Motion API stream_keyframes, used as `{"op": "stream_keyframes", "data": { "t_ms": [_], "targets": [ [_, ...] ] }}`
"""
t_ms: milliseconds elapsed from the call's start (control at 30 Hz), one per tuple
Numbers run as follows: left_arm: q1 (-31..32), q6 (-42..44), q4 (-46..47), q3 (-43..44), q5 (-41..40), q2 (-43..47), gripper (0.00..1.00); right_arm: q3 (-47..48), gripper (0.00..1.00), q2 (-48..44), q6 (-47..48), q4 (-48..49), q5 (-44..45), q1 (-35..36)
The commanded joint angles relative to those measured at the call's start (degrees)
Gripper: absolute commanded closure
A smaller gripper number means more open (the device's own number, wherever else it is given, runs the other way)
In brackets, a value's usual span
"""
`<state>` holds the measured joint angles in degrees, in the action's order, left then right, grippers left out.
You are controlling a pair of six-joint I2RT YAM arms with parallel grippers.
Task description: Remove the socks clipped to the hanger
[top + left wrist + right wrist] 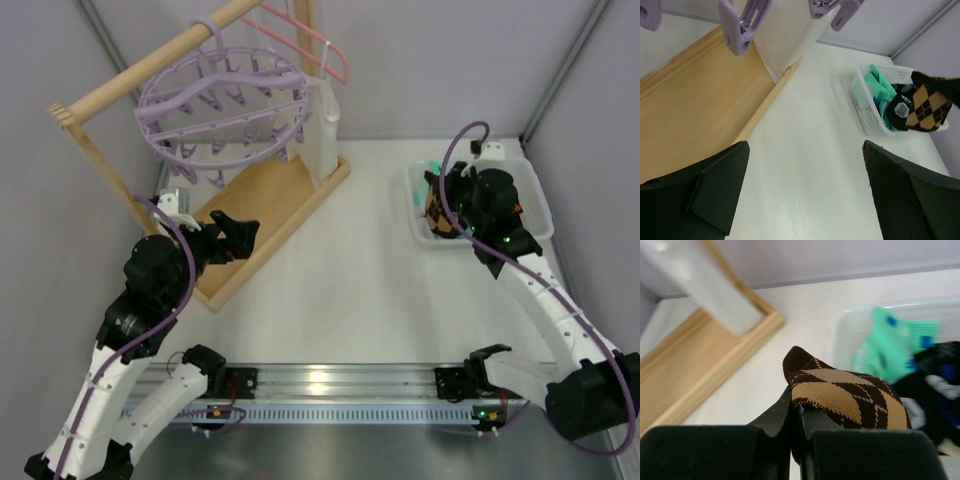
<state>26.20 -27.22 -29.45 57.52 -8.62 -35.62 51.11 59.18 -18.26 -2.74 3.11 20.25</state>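
The round lavender hanger (222,106) hangs from the wooden rail with no socks on its clips; some of its clips (742,22) show in the left wrist view. My right gripper (796,415) is shut on a brown checked sock (850,397) and holds it over the white basket (532,190). The sock (434,208) hangs at the basket's left side; it also shows in the left wrist view (929,107). Mint-green (892,342) and black socks (935,385) lie in the basket. My left gripper (240,236) is open and empty over the wooden base.
The wooden rail frame (140,75) stands on a wooden base (262,215) at the back left. A long white cloth (322,130) and a thin pink coat hanger (318,45) hang from the rail. Grey walls close in both sides.
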Motion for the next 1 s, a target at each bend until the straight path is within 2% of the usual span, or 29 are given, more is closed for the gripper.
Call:
{"op": "stream_keyframes", "data": {
  "t_ms": [0,100,133,233,400,500,667,767,833,867,967],
  "targets": [
    [-0.09,2.26,-4.91,0.23,5.35,1.6,0.02,8.37,1.0,5.48,3.58,-9.38,3.83,-9.07],
    [-0.18,4.54,-5.62,0.41,10.61,2.48,0.02,12.15,1.0,11.72,3.06,-9.65,0.78,-17.33],
    [-0.09,5.59,-5.7,0.06,11.34,3.09,0.02,12.78,1.0,13.49,2.01,-9.48,-0.12,-22.14],
    [-0.09,6.3,-5.62,-1.61,11.61,5.19,0.02,14.1,1.0,22.27,0.51,-7.99,-1.26,-27.26],
    [-0.18,6.74,-5.18,-4.95,9.15,7.84,0.02,16.73,1.0,39.12,-1.34,-5.61,-2.84,-30.36],
    [-0.09,6.75,-4.56,-7.68,7.32,10.47,0.02,18.67,1.0,45.74,-1.6,-6.23,-6.18,-30.62],
    [-0.18,6.22,-4.21,-9.26,6.51,12.94,0.02,16.74,1.0,47.34,-3.18,-3.76,-8.03,-30.53],
    [-0.09,6.31,-4.38,-9.53,7.22,12.94,0.02,16.48,0.88,45.33,-3.62,-4.03,-9.35,-30.62],
    [-0.09,6.04,-4.3,-9.62,7.13,13.38,0.02,15.95,0.72,42.0,-4.15,-4.2,-9.18,-30.53],
    [-0.09,5.95,-4.21,-9.62,6.95,13.64,0.02,16.38,0.56,40.85,-4.15,-4.72,-9.18,-30.53],
    [-0.18,5.95,-4.21,-9.62,5.73,14.17,0.02,18.57,0.43,37.07,-4.41,-7.09,-9.35,-30.53]
  ]
}}
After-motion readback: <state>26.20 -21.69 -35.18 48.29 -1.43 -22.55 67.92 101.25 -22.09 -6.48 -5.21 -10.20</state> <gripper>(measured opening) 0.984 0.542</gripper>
